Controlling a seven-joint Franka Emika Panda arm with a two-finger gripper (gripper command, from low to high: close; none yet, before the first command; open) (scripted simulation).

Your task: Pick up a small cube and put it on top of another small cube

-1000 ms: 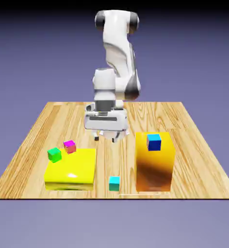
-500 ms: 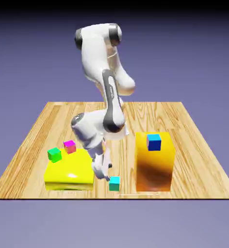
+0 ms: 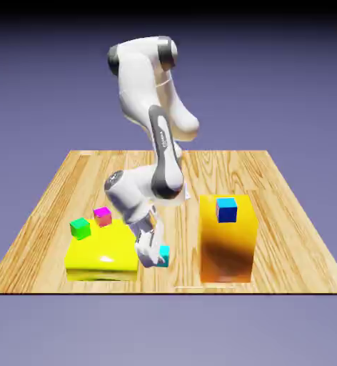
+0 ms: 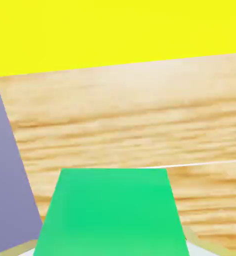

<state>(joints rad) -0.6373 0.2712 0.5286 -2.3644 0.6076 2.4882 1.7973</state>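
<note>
End effector [image 3: 157, 256] now grips the teal cube [image 3: 163, 255], lifted off the table [image 3: 285, 214].

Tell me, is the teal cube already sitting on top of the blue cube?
No, the teal cube sits low at the tool, while the blue cube stands alone.

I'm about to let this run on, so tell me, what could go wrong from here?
The teal cube sits at the gripper, just off the table; a shallow hold might slip. The blue cube sits high on the orange block, so a low carry could strike the block or knock that cube.
</note>
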